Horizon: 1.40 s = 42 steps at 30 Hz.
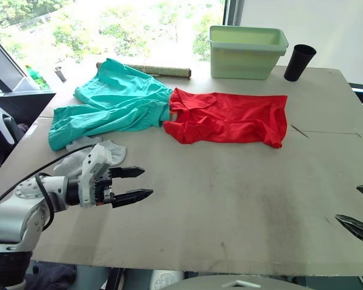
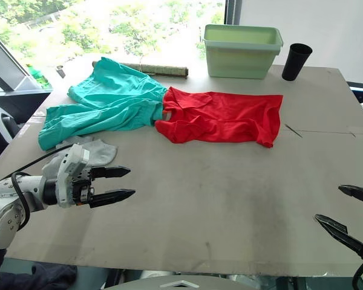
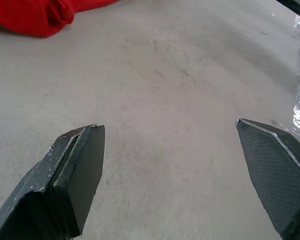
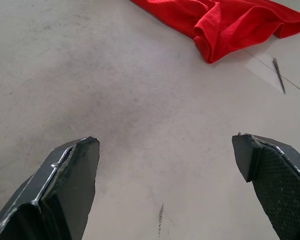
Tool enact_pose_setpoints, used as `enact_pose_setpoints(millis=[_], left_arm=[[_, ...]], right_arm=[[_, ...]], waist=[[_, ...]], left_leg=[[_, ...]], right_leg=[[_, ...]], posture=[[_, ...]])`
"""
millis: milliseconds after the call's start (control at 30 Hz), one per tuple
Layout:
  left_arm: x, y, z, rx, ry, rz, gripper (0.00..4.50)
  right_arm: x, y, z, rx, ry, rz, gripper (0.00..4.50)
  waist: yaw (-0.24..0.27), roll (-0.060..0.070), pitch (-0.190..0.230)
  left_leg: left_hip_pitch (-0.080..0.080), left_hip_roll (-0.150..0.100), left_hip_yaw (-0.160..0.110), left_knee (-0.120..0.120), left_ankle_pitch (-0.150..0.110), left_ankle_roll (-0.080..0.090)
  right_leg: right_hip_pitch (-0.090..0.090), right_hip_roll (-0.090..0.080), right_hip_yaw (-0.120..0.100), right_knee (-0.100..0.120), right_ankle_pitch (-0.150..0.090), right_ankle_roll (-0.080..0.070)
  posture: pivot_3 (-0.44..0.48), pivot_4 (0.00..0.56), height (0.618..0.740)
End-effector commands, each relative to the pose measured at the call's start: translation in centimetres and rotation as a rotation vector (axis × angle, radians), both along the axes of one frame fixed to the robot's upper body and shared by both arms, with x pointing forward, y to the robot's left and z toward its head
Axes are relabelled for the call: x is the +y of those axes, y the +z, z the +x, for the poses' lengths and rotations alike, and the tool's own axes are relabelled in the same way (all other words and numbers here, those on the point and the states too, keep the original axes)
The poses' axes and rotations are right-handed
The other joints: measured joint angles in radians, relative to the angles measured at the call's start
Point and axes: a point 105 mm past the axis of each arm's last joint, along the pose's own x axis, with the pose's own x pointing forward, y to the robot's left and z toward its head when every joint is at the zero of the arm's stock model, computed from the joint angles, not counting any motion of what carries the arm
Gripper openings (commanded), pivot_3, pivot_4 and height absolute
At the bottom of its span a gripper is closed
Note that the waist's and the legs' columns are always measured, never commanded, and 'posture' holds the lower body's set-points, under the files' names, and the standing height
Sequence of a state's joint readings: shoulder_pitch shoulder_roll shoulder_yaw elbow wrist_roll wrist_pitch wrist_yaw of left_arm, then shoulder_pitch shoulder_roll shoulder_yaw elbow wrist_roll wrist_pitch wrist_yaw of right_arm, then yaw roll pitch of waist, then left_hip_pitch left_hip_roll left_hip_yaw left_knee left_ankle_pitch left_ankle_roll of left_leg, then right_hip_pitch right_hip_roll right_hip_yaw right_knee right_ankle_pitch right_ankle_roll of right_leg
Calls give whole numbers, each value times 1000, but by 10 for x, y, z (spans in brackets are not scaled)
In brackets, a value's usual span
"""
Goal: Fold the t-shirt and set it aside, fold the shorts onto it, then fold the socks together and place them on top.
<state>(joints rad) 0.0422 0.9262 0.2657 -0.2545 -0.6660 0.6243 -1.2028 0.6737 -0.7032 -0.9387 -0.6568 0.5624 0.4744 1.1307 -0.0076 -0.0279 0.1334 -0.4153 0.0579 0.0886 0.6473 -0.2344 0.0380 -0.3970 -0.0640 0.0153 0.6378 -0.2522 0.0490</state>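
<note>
1. While nothing is folded yet, my left claw (image 1: 136,184) hovers spread and empty over the near left of the desk (image 1: 242,199); my right claw (image 2: 345,211) hangs spread and empty at the near right edge.
2. The t-shirt (image 1: 233,118) lies rumpled at the far middle, its collar end touching the shorts (image 1: 112,103) on its left.
3. The socks (image 1: 88,154) lie just behind my left claw, partly under the shorts' near edge.
4. I judge the shirt light, limp and prone to bunching, so it won't hold shape when lifted.
5. I'd pinch its hem corners or shoulders, one claw each, and pull it taut before folding.
</note>
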Motion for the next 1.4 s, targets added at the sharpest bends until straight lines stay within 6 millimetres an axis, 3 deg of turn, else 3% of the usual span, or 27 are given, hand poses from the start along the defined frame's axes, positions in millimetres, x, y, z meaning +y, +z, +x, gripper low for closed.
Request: enact_pose_setpoints(millis=[33,100,167,233,267,333,400,567,700,800,900,1000,1167,1400], left_arm=[[-2,14,16,-55,44,-22,4465],[-11,33,40,-117,106,-95,4465],[-14,41,50,-123,139,-125,4465],[-16,44,65,-144,160,-88,4465],[-18,39,78,-135,183,15,4465],[-34,45,98,-164,141,62,4465],[-44,46,119,-221,140,118,4465],[-78,46,150,-278,68,160,4465],[-92,40,167,-295,41,203,4465],[-100,42,175,-324,7,188,3167],[-104,42,173,-321,-48,182,1430],[-103,40,174,-323,-74,197,34],[-102,63,170,-273,-134,60,34],[-87,99,158,-214,-148,-65,34]], right_arm=[[13,4,7,-79,23,13,4500],[28,10,16,-175,31,72,4500],[35,14,19,-209,35,101,4500],[50,21,24,-244,64,125,4500],[64,25,25,-263,106,134,4500],[90,29,21,-260,194,169,4500],[104,31,21,-259,224,179,4500],[122,33,26,-262,238,203,4500],[129,32,31,-260,237,195,4500],[131,30,35,-260,220,167,4500],[128,27,38,-257,192,132,4500],[116,23,46,-235,95,90,4500],[90,18,80,-161,-26,-23,4500],[79,18,137,-161,-39,-219,4500]], waist=[[0,0,0],[10,-3,1],[17,1,2],[17,1,1],[20,0,1],[24,-1,2],[29,-2,2],[22,-5,2],[21,-7,4],[20,-7,4],[20,-7,4],[21,-7,4],[15,-9,5],[-1,-9,5]], left_leg=[[0,0,0,0,0,0],[0,0,-1,-1,0,0],[-2,-1,-3,2,0,0],[0,-2,-1,2,2,3],[0,-2,-1,2,3,5],[-1,-3,-2,2,3,5],[-2,-5,-3,3,3,5],[-2,-6,-2,3,3,5],[-3,-5,-3,4,3,5],[-3,-5,-3,4,3,5],[-3,-5,-3,4,3,5],[-4,-5,-3,4,3,5],[-5,-4,-4,6,3,5],[-6,-4,-4,6,3,6]], right_leg=[[0,0,0,0,0,0],[1,0,0,0,0,0],[0,0,-3,2,0,0],[1,0,-1,2,0,0],[2,2,-1,2,0,1],[2,7,-1,2,0,1],[2,10,-2,2,0,1],[2,10,0,2,0,1],[1,13,0,3,0,2],[1,13,0,3,0,2],[1,13,0,3,0,3],[1,13,0,3,1,4],[0,13,-1,3,0,3],[-1,13,-1,4,1,3]], posture=[[0,150,740],[0,150,740],[0,150,740],[0,150,740],[0,150,740],[0,150,740],[0,150,740],[0,150,740],[0,150,740],[0,150,740],[0,150,740],[0,150,740],[0,150,740],[0,150,740]])
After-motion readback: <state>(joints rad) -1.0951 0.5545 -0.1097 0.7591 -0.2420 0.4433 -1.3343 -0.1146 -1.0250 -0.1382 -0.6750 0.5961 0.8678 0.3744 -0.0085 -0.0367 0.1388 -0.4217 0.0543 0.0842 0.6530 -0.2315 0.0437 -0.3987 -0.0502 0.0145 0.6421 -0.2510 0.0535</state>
